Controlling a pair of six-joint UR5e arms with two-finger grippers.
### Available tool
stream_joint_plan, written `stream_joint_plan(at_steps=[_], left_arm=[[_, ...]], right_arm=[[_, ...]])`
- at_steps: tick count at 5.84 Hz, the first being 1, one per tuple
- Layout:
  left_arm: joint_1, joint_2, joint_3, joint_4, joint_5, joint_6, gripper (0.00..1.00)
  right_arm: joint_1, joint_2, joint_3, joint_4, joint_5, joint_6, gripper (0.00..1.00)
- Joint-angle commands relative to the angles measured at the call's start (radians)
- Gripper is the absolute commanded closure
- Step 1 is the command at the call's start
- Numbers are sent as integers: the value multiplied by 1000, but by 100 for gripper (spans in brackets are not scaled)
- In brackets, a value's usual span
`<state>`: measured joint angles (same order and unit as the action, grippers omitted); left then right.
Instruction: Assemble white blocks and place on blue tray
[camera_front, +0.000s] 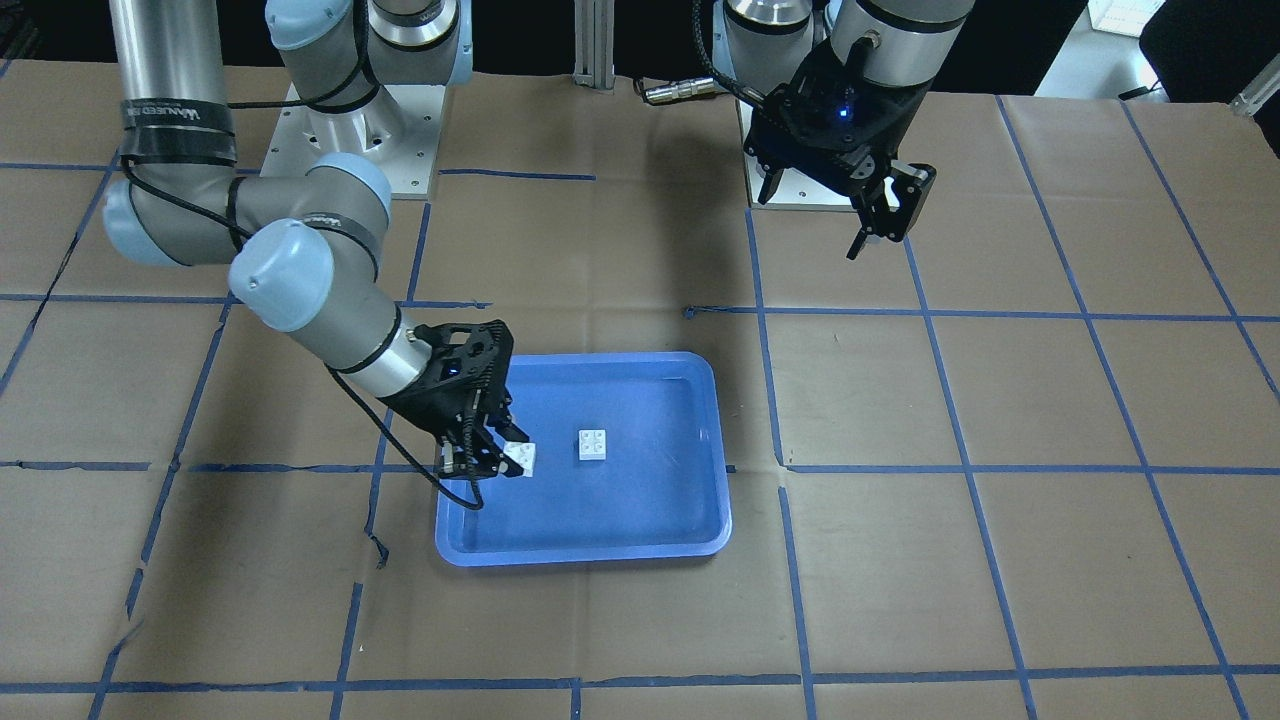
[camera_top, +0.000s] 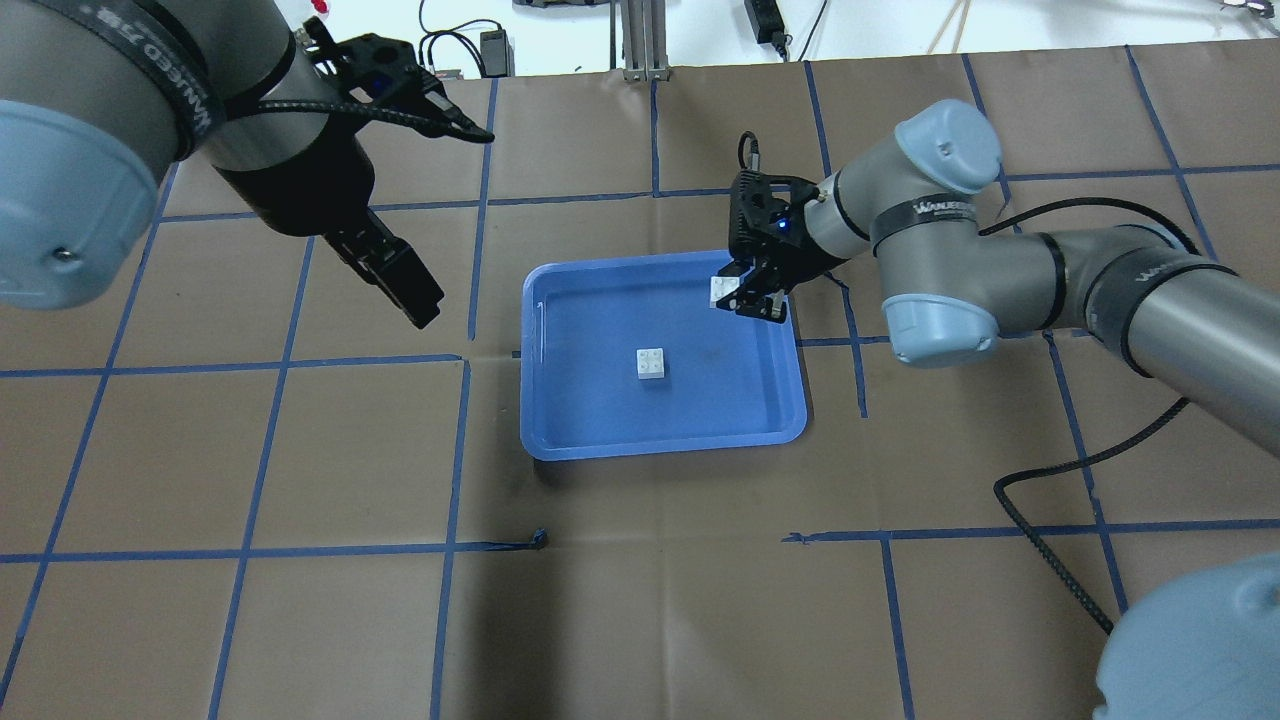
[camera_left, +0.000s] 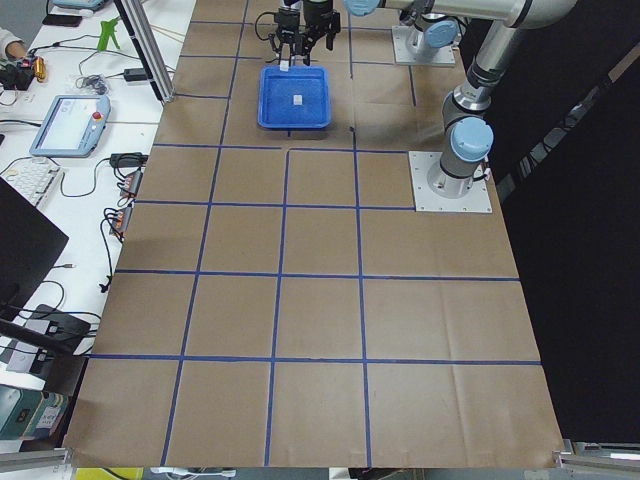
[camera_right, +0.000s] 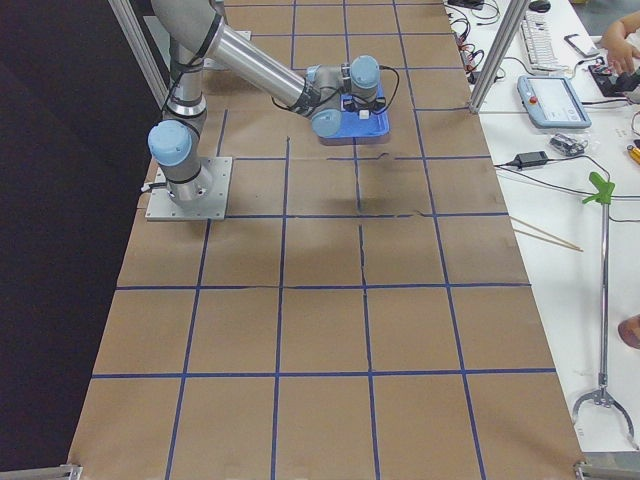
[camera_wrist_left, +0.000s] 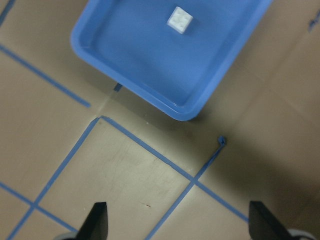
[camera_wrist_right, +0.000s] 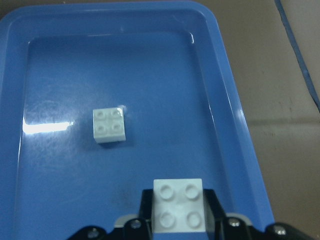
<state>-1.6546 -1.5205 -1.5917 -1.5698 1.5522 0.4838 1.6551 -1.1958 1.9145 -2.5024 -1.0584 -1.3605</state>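
One white block (camera_top: 724, 290) in right hand (camera_top: 748, 298) over blue tray (camera_top: 660, 448); left hand (camera_wrist_left: 180, 225) wide; armband lettering (camera_top: 925, 211) unclear.

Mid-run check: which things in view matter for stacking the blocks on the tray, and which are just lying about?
Job: small white studded plastic block in right hand; second white block lying in large blue plastic tray.
Idle or lying about: open left hand; grey teach pendant; green-handled grabber.
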Motion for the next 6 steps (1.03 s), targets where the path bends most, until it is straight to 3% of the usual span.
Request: stream_joint_plan(at_steps=[1, 2, 3, 6], left_arm=[[2, 6, -11, 173, 34, -299, 1], [5, -3, -26, 291, 70, -326, 1], [15, -24, -28, 272, 65, -370, 1], [28, -12, 86, -2, 60, -425, 1]], right_arm=[[61, 67, 4, -93, 0, 57, 66], [60, 87, 8, -123, -2, 38, 67], [55, 88, 6, -130, -5, 14, 68], [46, 87, 14, -122, -15, 3, 73]])
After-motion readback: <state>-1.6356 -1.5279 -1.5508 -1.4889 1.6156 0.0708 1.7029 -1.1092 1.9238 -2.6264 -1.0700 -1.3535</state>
